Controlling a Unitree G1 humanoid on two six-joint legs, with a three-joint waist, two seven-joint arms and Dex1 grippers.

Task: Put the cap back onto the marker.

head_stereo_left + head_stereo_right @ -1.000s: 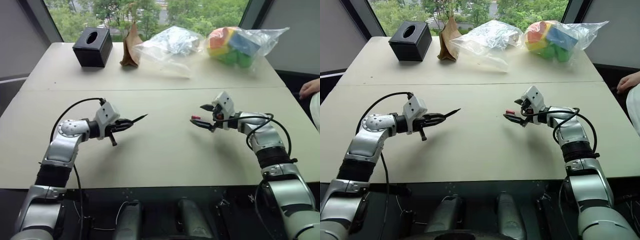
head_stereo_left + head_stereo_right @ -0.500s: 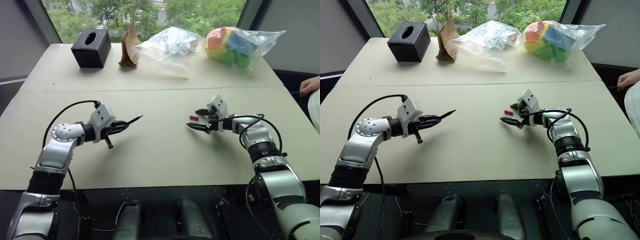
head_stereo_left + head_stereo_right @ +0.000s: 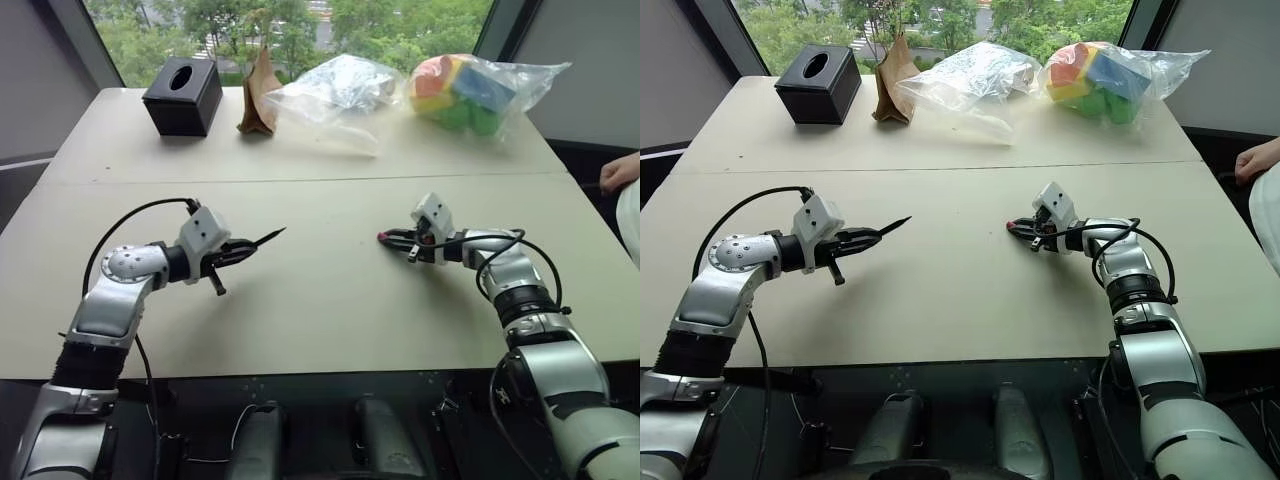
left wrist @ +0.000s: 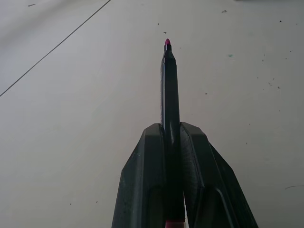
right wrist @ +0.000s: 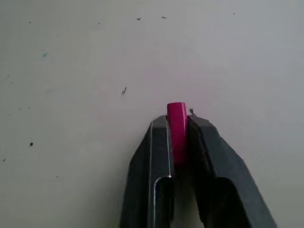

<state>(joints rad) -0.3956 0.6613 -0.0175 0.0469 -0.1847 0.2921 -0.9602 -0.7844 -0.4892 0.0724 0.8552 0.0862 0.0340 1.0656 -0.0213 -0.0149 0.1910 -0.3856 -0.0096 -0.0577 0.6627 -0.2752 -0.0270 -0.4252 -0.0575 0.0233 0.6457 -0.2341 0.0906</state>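
The marker point(image 4: 169, 95), slim with a dark barrel and a small red tip, sticks out from my left gripper point(image 3: 243, 250), which is shut on its barrel above the left half of the table point(image 3: 320, 300); the tip point(image 3: 281, 231) points toward the table's middle. The cap point(image 5: 177, 124), a tiny red cylinder, is pinched between the fingers of my right gripper point(image 3: 390, 238), which sits low at the table surface on the right; its red end point(image 3: 382, 237) pokes out past the fingertips toward the marker. A wide gap of bare table separates marker tip and cap.
Along the far edge stand a black tissue box point(image 3: 183, 95), a brown paper bag point(image 3: 261, 92), a clear plastic bag point(image 3: 335, 88) and a bag of coloured blocks point(image 3: 465, 90). A person's hand point(image 3: 620, 172) rests at the right edge.
My right gripper has dropped to the table and shut on the cap, which lay loose between its open fingers half a second ago. The left gripper with the marker has stayed put.
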